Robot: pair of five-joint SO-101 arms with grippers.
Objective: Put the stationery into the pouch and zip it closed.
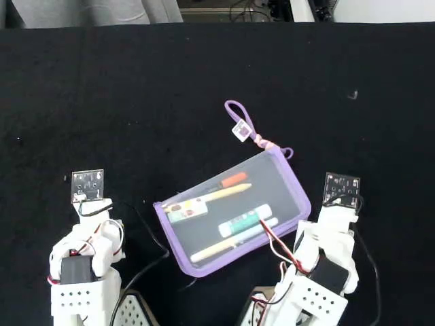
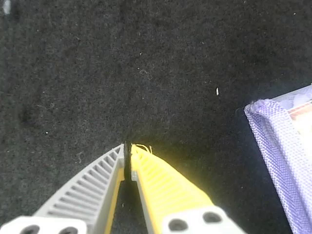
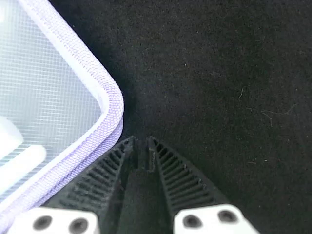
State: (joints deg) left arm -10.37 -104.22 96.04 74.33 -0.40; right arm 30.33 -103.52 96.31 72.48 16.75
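High view: filled pouch flat between two folded arms

Purple-edged mesh pouch flat and slanted on black table, with orange-capped pen, yellow pencil and white-and-green stick inside. Looped strap trailing from far corner. Just beside right gripper, rounded corner close to its black fingers, these drawn almost together on nothing. Near left gripper but clearly apart from it. Grey and yellow fingers pressed together, empty. Left arm and right arm folded back at near edge, grippers low over table.
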